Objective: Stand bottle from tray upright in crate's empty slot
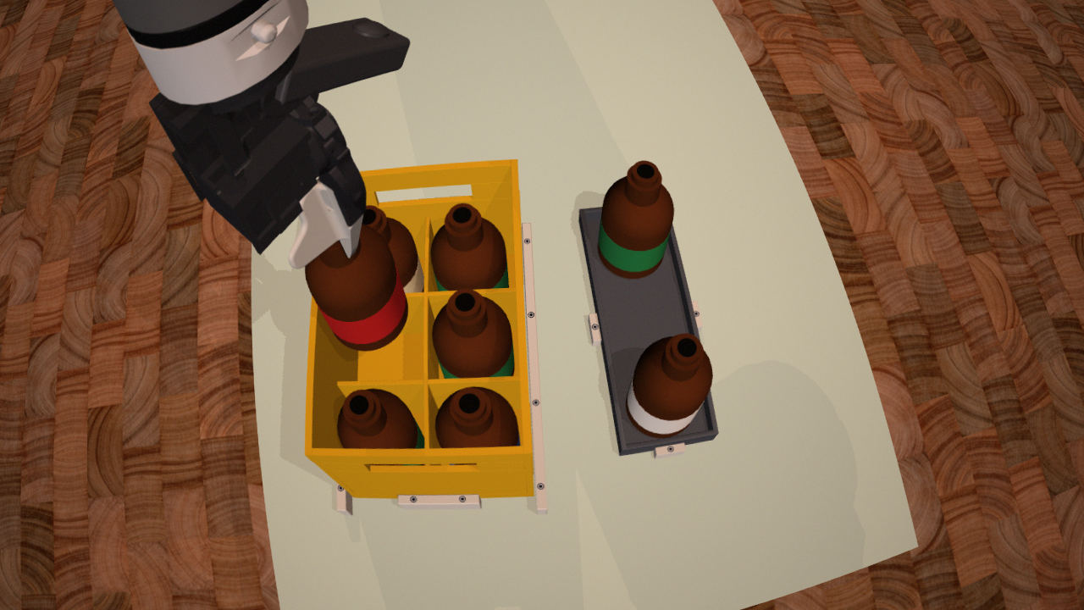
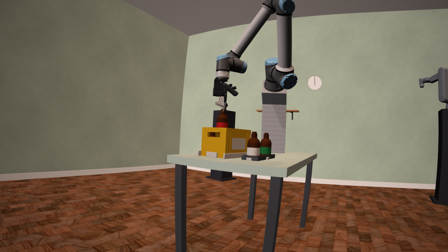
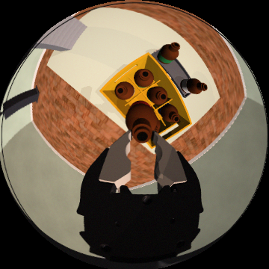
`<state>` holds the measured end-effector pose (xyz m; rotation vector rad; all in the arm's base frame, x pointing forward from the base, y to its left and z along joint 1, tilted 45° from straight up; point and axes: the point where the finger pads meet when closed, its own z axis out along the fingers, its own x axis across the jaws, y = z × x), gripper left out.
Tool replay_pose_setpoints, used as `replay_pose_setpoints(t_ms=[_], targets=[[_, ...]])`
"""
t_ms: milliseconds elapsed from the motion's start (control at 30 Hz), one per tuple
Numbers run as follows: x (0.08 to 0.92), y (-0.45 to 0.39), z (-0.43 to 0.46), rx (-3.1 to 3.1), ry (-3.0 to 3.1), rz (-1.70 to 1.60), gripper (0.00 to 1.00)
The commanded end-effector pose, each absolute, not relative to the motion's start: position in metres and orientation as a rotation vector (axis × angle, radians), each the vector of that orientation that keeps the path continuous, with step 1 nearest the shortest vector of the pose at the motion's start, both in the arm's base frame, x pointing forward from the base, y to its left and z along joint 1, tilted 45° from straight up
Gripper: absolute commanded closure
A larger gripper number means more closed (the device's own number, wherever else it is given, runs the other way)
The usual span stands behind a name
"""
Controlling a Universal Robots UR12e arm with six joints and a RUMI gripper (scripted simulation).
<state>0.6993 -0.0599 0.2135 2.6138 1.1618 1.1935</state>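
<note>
My gripper (image 1: 333,227) (image 2: 222,107) (image 3: 141,131) is shut on the neck of a brown bottle with a red label (image 1: 357,291) (image 2: 222,121) (image 3: 140,117). It holds the bottle upright above the yellow crate (image 1: 447,468) (image 2: 216,144) (image 3: 109,96), over the middle slot of the left column (image 1: 389,363). That slot is empty; the crate's other slots each hold a brown bottle. The dark grey tray (image 1: 640,318) (image 2: 256,157) to the right holds a green-labelled bottle (image 1: 636,224) (image 2: 265,144) (image 3: 168,52) and a white-labelled bottle (image 1: 670,386) (image 2: 253,145) (image 3: 192,87).
Pale wooden stop blocks (image 1: 439,501) edge the crate and the tray on the cream table (image 1: 758,455) (image 2: 281,162). The arm's grey pedestal (image 2: 274,125) stands behind the table. A dark stand (image 2: 441,156) is at the far right of the room.
</note>
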Motion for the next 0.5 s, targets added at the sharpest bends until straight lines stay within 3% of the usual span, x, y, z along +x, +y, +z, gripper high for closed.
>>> replay_pose_setpoints(t_ms=[0, 467], targets=[[0.7009, -0.0595, 0.2125, 2.613, 1.162, 1.194, 1.0], [0.7087, -0.0566, 0.2043, 2.613, 1.162, 1.194, 1.0]])
